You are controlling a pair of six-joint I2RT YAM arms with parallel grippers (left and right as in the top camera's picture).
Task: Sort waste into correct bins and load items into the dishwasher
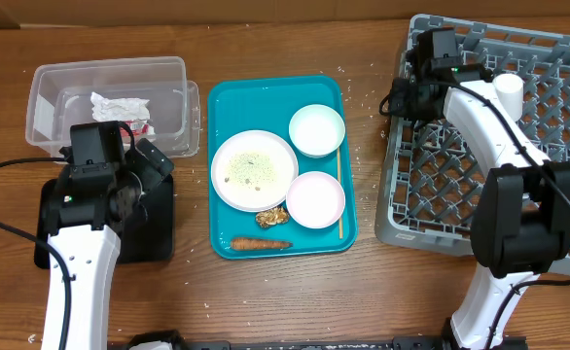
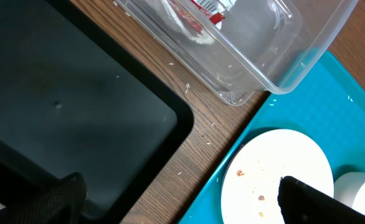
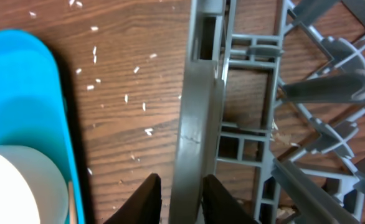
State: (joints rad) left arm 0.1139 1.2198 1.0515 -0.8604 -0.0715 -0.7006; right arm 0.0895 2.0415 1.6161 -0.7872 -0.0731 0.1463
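My left gripper (image 1: 151, 171) (image 2: 182, 200) is open and empty, over the gap between the black tray (image 1: 156, 231) (image 2: 58, 106) and the white plate (image 1: 255, 167) (image 2: 276, 167). The clear tub (image 1: 47, 83) (image 2: 263, 59) holds a napkin (image 1: 110, 103) and a red wrapper (image 1: 143, 127) (image 2: 202, 7). Two bowls (image 1: 316, 129) (image 1: 315, 198), a brown lump (image 1: 271, 217) and a carrot (image 1: 260, 244) lie on the teal tray (image 1: 266, 92). My right gripper (image 1: 400, 97) (image 3: 181, 194) is shut on the left rim of the grey dish rack (image 1: 557, 117) (image 3: 192, 124). A white cup (image 1: 507, 90) stands in the rack.
Loose rice grains (image 3: 126, 98) (image 2: 187, 90) lie on the wooden table between tray and rack and beside the tub. A thin wooden stick (image 1: 339, 194) lies along the teal tray's right side. Crumbs dot the plate. Cables run off at the left edge.
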